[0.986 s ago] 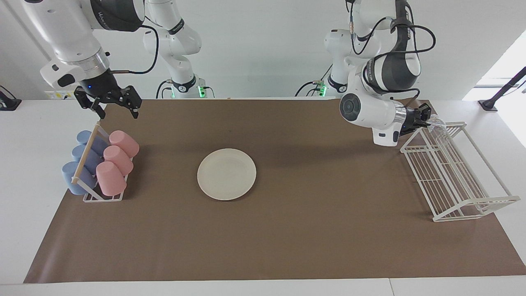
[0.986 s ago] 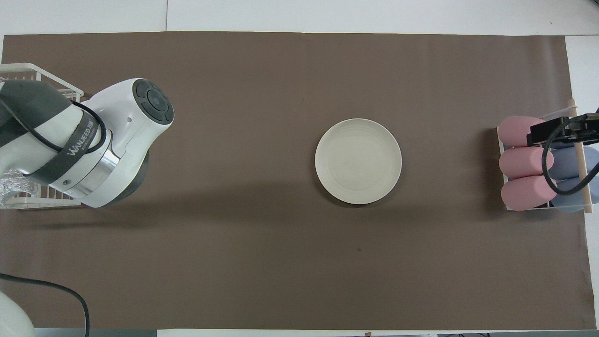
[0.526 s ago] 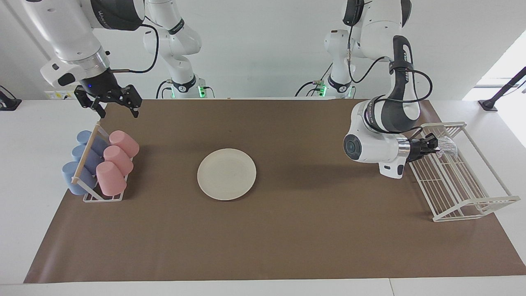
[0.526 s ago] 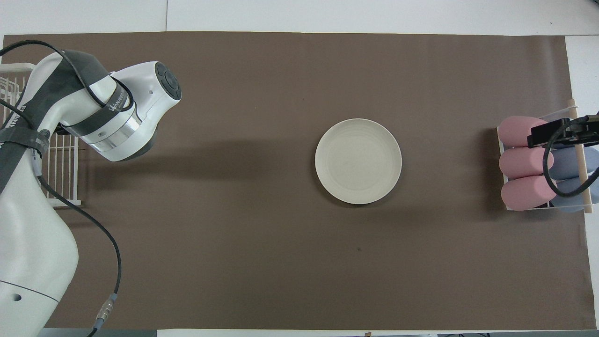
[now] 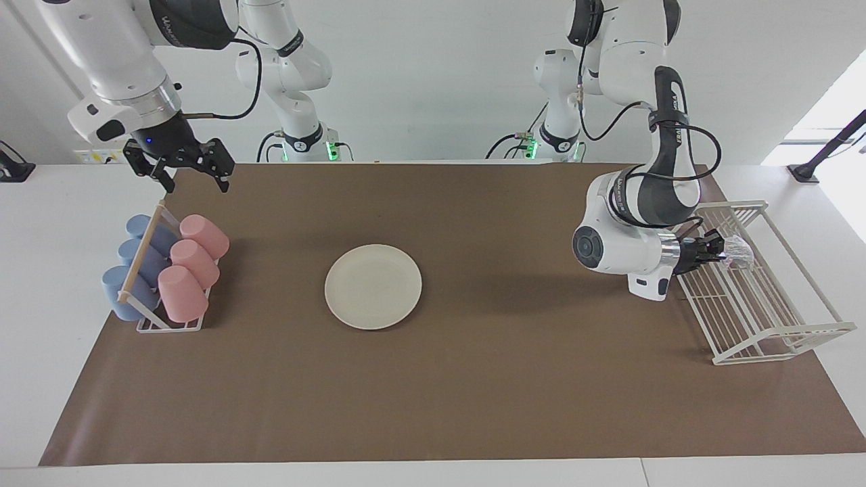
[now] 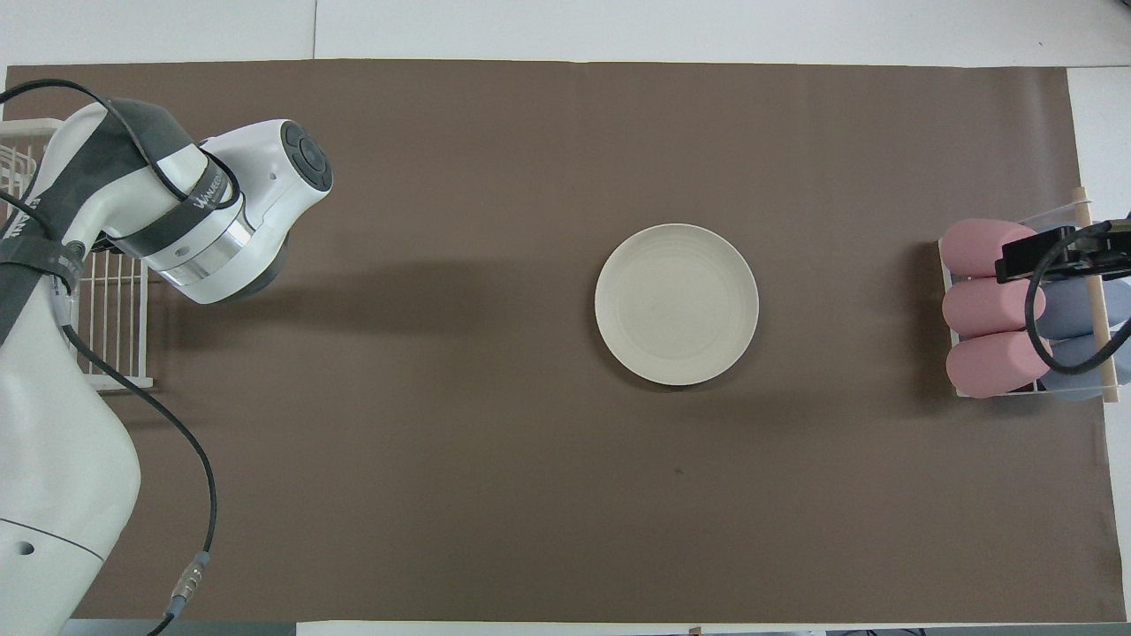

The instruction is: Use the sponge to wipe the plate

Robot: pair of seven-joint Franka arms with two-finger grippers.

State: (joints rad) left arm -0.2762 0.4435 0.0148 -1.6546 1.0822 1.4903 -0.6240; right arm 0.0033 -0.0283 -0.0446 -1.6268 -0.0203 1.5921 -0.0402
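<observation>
Inside the white wire rack (image 5: 758, 297) — facing view only — I see my left gripper (image 5: 718, 249) pinching the crinkly silver-grey mesh sponge (image 5: 737, 252); right gripper (image 5: 181, 167) spread over the cups.

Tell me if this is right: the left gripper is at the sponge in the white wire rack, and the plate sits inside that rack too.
Not quite. The left gripper is at the sponge in the wire rack, but the plate lies on the brown mat mid-table, as the facing view shows.

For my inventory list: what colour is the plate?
Cream-white, plain; the plate shows best in the overhead view.
</observation>
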